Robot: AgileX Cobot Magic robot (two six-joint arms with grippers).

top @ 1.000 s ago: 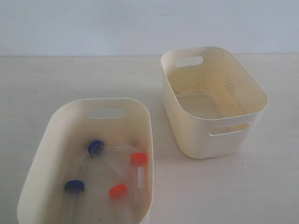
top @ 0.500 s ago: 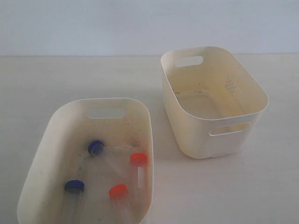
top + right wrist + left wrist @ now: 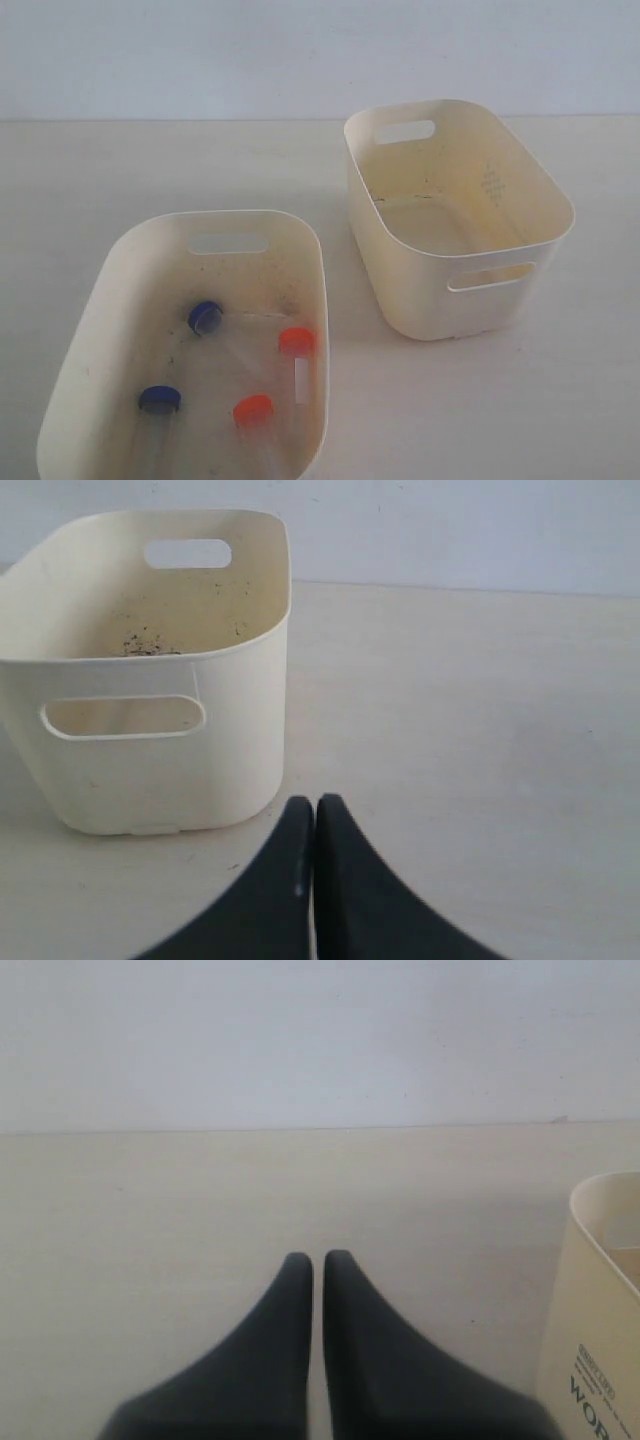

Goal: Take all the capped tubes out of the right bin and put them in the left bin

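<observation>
**Tabletop** [image 3: 90,170]: pale and matte. It carries both bins, which stand side by side without touching.

**Left bin** [image 3: 105,290]: cream, wide, with an oval rim. One slot handle in the far wall and dark specks on the floor. All four tubes are inside it.

**Right bin** [image 3: 405,270]: cream and deep, with slot handles at both ends and a dotted diamond mark on the inner wall.

**Left jaws:** black, closed to a hairline gap, gripping nothing, over bare tabletop.

**Right jaws:** black, tips pressed together, gripping nothing, near the handle end of the right bin.

**Tubes:** clear, lying on the floor of the left bin.
- Blue-capped tubes [image 3: 205,318] [image 3: 160,401] lie toward its middle and left.
- Orange-capped tubes [image 3: 296,342] [image 3: 253,410] lie toward its right wall.
</observation>
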